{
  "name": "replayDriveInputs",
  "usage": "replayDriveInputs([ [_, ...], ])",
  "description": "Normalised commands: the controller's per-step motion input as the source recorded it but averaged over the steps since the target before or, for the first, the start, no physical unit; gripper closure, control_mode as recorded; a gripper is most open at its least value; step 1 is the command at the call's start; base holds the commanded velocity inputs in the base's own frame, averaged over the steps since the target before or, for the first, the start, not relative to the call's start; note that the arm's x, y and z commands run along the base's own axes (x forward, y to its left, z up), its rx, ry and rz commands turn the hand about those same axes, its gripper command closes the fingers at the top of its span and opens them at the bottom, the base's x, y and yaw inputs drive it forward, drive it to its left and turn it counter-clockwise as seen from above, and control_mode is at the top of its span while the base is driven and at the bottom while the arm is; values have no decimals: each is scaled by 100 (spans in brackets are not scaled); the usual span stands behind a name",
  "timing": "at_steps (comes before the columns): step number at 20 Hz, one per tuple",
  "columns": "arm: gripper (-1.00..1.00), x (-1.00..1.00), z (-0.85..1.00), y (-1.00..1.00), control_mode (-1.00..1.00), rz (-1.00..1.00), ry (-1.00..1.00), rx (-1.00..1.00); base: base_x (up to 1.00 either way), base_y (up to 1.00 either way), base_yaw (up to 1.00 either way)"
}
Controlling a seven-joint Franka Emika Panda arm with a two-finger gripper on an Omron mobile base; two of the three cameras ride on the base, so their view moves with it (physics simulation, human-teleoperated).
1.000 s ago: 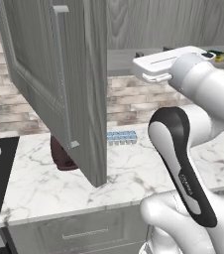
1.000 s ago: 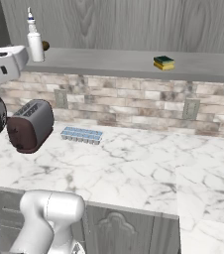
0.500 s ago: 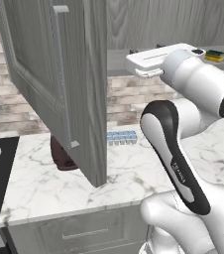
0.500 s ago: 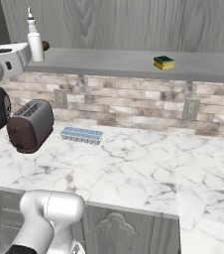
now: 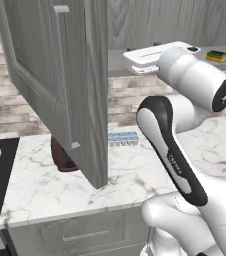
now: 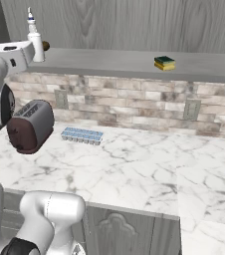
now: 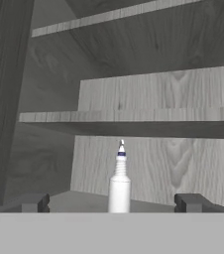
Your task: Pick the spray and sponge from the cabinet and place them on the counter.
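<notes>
Grey wood-grain cabinet (image 5: 60,90): you've got the panelled door swung open on the left, long bar handle (image 5: 62,75) running down it. Left to right in the right base view: spray (image 6: 34,35), a translucent white bottle with blue at the tip, stands upright on the bottom shelf just beside the white hand; dark red toaster (image 6: 31,125) on the counter below; pale blue ice-cube tray (image 6: 82,135) next to it; sponge (image 6: 165,63), yellow with a dark green layer, lies flat on the same shelf, well apart from the spray. Counter (image 6: 134,169) is white marble with grey veins, brick backsplash behind. In the hand view the gripper (image 7: 112,202) is spread wide, holding nothing; spray sits between the tips, farther in.
</notes>
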Motion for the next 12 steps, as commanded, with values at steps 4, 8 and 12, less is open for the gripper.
replayDriveInputs([
  [4,-100,18,0,8,-100,0,0,0,0,0,0],
  [8,-100,15,0,6,-100,0,0,0,0,0,0],
  [12,-100,13,0,7,-100,0,0,0,0,0,0],
])
